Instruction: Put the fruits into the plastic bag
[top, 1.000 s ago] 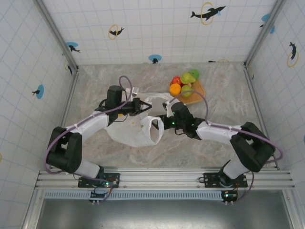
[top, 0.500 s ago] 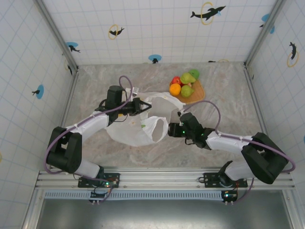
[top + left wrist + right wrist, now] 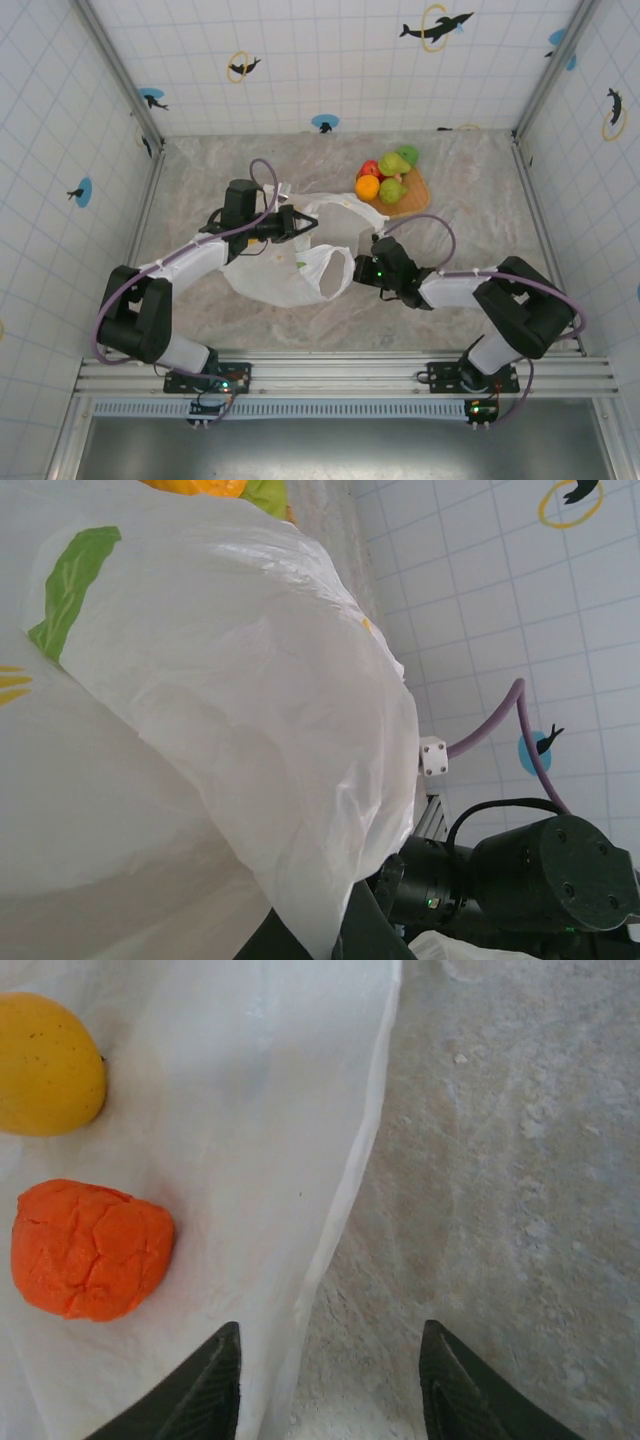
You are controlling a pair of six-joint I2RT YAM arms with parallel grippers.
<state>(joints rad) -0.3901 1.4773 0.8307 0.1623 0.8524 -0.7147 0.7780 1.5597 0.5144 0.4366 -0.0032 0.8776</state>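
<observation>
Tucking its elbow in since a half-second ago, the right arm lies low, right gripper (image 3: 358, 270) at the plastic bag (image 3: 285, 275) mouth. The left gripper (image 3: 300, 222) pinches the bag's upper rim. The fruits (image 3: 385, 180) sit heaped on the tray (image 3: 421, 196) beyond.

Left wrist: lifted bag drapes across.

Right wrist: jaws part-open, empty, straddling the bag's edge, with an orange fruit (image 3: 90, 1250) and a yellow fruit (image 3: 45, 1060) on the film to their left.

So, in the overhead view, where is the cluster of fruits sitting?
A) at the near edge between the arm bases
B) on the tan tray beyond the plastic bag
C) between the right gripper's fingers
B: the fruits sit bunched on the tan tray at the far side of the table, past the plastic bag.
</observation>
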